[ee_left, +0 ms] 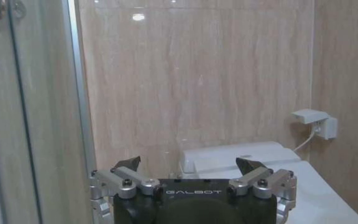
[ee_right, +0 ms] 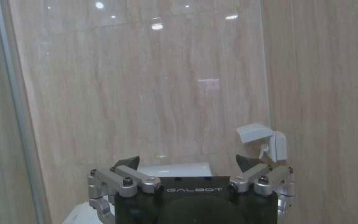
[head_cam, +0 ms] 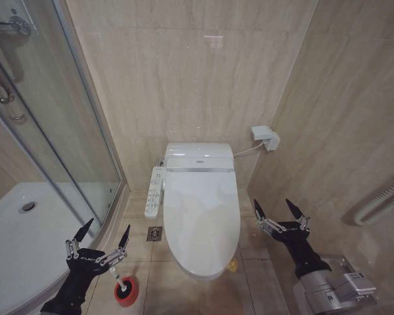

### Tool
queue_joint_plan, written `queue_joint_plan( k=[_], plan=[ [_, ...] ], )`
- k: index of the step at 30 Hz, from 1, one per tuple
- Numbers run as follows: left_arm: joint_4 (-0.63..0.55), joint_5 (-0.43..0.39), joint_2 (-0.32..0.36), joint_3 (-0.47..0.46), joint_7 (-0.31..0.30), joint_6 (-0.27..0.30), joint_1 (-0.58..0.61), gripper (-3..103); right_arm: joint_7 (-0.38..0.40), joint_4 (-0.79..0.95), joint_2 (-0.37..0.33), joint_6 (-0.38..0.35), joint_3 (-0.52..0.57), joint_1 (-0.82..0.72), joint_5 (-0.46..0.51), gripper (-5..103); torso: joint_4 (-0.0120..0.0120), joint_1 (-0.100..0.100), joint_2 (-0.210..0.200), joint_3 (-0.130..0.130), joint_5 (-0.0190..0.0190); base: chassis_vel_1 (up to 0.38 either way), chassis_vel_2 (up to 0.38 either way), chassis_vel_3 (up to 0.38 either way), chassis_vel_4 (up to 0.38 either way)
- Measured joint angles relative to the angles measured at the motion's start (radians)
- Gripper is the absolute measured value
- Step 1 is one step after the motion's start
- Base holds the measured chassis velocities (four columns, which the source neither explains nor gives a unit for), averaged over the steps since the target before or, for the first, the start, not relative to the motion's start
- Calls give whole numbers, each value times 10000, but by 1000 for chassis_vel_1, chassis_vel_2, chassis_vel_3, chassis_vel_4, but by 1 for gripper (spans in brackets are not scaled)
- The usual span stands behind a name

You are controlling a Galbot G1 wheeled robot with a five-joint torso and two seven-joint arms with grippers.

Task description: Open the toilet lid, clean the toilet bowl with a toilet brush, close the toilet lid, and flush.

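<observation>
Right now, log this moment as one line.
toilet lid: closed | toilet brush: in holder, floor | left gripper: open, above brush | right gripper: open, beside toilet

Soft, even, warm overhead light fills the room. Small ceiling-lamp glints sit high on the glossy wall tiles point(ee_right: 135, 93), with a pale reflected patch mid-wall. The toilet lid point(head_cam: 201, 216) shines faintly. Shadows are weak. Both wrist views look slightly soft.

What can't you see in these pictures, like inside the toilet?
- Toilet bowl: head view, covered by the shut toilet lid.
- Toilet brush: head view, its handle partly behind the left gripper.
- Side remote's buttons: head view, too small to read.
</observation>
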Motion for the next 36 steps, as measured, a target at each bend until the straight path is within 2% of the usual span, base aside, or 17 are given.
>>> queue_joint_plan(
  k=[26,36],
  plan=[
    [0,0,0,0,0,1,0,100,0,-1,0,0,0,0,0,100,-1,-2,0,0,2,228,-227,-229,232],
    [0,0,1,0,0,0,0,100,0,0,0,0,0,0,0,100,-3,1,-1,1,1,62,-45,-73,75]
  ],
)
